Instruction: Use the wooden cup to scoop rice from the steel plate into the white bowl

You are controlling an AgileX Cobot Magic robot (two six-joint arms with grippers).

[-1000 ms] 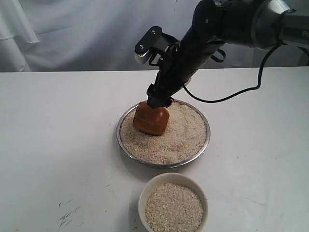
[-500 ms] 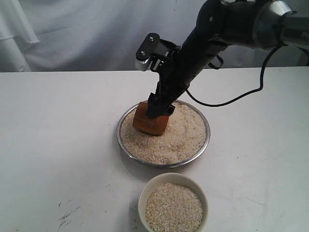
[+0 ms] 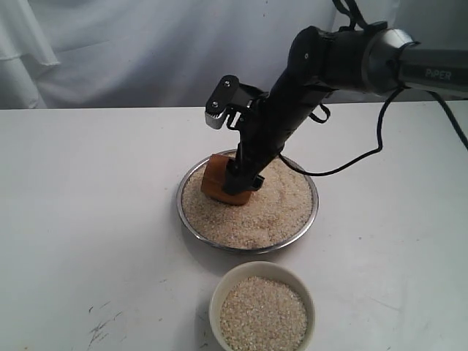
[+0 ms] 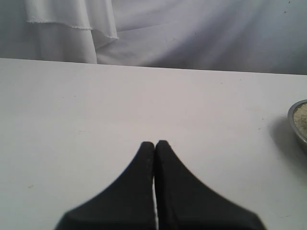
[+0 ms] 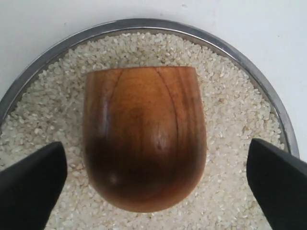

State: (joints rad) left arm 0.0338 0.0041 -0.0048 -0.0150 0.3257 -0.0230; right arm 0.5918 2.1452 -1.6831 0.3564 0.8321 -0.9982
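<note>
**Right gripper spread wide over the wooden cup in the rice**

The right arm [image 3: 322,66] comes in from the table's far right corner and slants down toward the middle of the table. Its right gripper [image 3: 241,179] sits low over the steel plate [image 3: 178,205]. The jaws are spread wide, one finger on each side of the wooden cup [image 3: 216,179], with visible gaps, so they are not touching it. A black cable [image 3: 344,164] hangs in a loop from the arm above the table.

The wrist view shows the cup [image 5: 144,139] lying on the rice [image 5: 230,105], rounded base toward the camera and rim toward the plate's edge [image 5: 144,22]. The right gripper [image 5: 153,187] straddles it.

The left gripper [image 4: 154,143] has its jaws pressed together and holds nothing. It sits above bare table, with the plate's rim [image 4: 297,124] off to one side.

The cup lies in the part of the plate nearest the table's far left corner; rice [image 3: 270,205] covers the rest of the plate. The white bowl [image 3: 212,307], filled with rice, stands apart from the plate on the table's near side.

The white table [image 3: 88,219] has open room to both sides, and faint dark scuffs [image 3: 99,329] mark its near left. A white cloth [image 3: 110,51] hangs behind the far edge.
</note>
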